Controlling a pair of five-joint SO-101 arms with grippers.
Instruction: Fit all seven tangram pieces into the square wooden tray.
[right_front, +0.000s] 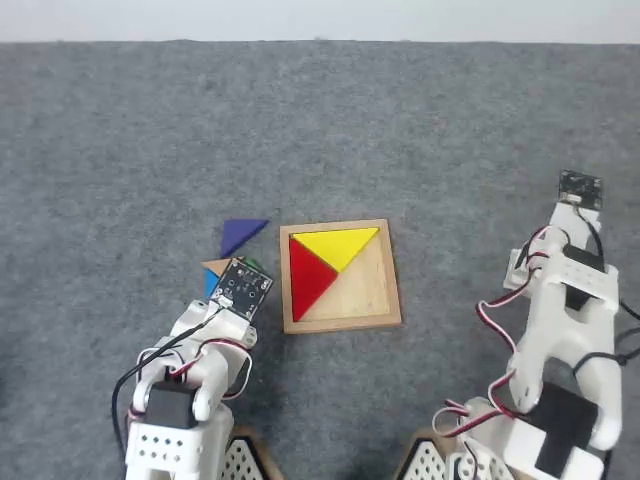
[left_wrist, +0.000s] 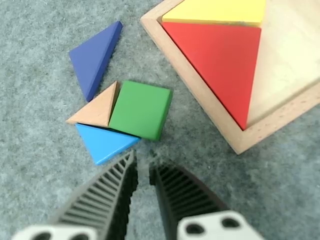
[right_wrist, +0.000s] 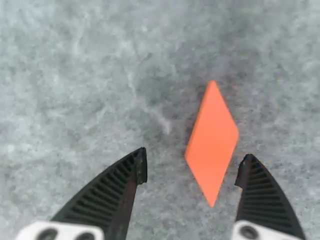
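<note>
Hovering nearly closed and empty, left gripper (left_wrist: 142, 161) beside blue triangle (left_wrist: 102, 142) and green square (left_wrist: 141, 110), right gripper (right_wrist: 194, 162), fingers wide apart, flanking orange parallelogram (right_wrist: 212, 140).

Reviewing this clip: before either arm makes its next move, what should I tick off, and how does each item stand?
1. All seven pieces found: ok; yellow triangle and red triangle in the tray; dark blue triangle, tan triangle, green square and light blue triangle beside it; orange parallelogram farther off.
2. Free tray space: ok, bare wood remains.
3. The right gripper open, parallelogram between its fingers: ok.
4. The left gripper open for a grasp: not ok; nearly closed, empty.
5. Cluster pieces apart: not ok; tan, green and light blue touch.
6. Right gripper's height over the parallelogram: cannot tell.
</note>
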